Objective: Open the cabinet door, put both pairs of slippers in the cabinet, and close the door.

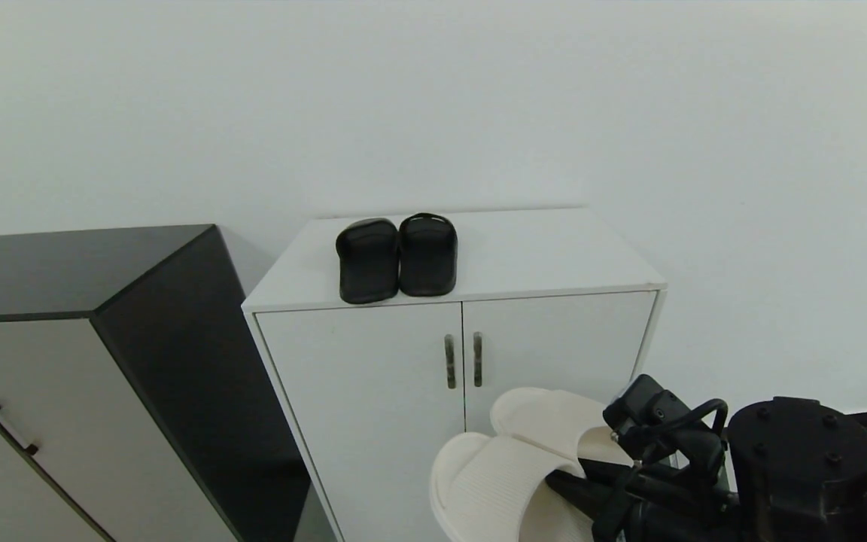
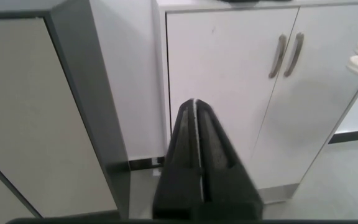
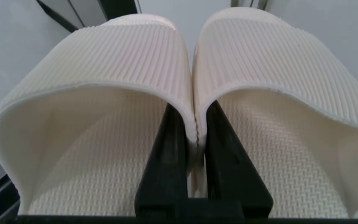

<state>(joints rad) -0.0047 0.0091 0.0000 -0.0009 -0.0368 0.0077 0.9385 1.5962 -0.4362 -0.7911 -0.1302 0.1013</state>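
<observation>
Right wrist view showed the right gripper [image 3: 196,118] clenched on the white slippers [image 3: 123,68]. Its two fingers pinched the inner sides of both straps together, so the pair hung as one piece, low and just in front of the right door [image 1: 554,339] of the white cabinet [image 1: 554,256]. The slippers looked like ribbed foam. I judged them light and soft, easy to squeeze but ready to bend or slide out if the grip loosened. The black slippers [image 1: 396,256] stood side by side on the cabinet top, toward its left. They seemed rubbery and equally light, and the touching inner strap walls looked the best place to grasp them. Both doors were shut, with the two thin handles [image 1: 449,361] meeting at the middle. The left gripper [image 2: 196,109] was pressed closed on nothing, in the air back from the left door [image 1: 373,406].
</observation>
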